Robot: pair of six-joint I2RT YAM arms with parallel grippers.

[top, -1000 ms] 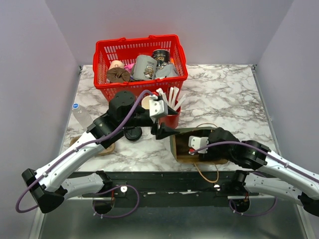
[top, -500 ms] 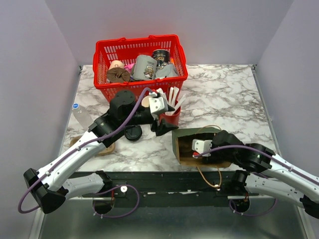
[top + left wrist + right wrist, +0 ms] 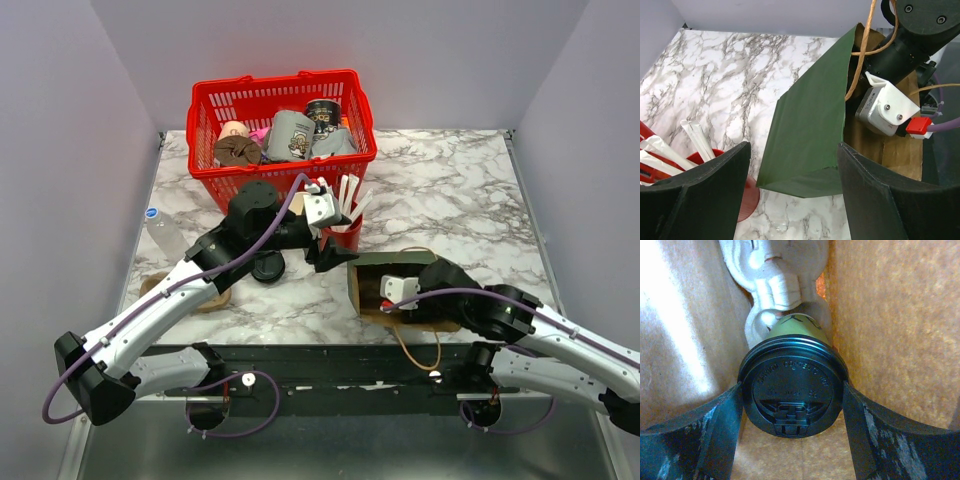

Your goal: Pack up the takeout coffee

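Top external view, one lot: marble table (image 3: 450,190) with a red basket (image 3: 275,100) of assorted goods at the upper centre. A red cup (image 3: 343,240) of white sticks stands just below the basket's front. A green paper bag (image 3: 385,259), brown inside, sits at lower centre-right with its mouth turned towards the right arm (image 3: 520,315), whose front end is inside it. A loose black lid (image 3: 268,268) lies beside the left arm at centre-left, and a clear bottle (image 3: 160,230) is at the table's left edge. Left wrist view: the left gripper (image 3: 792,150) hangs over the bag's green side, fingers wide apart with nothing between them; the red cup is at the lower left of the frame. Right wrist view: the right gripper (image 3: 792,387) is inside the bag, brown paper on both sides. The takeout coffee (image 3: 790,372) is at frame centre, black lid facing the camera, olive-green body receding behind it. One finger presses each side of the lid's rim, clamped on it. A pale crumpled shape behind the cup, upper centre, is not identifiable.
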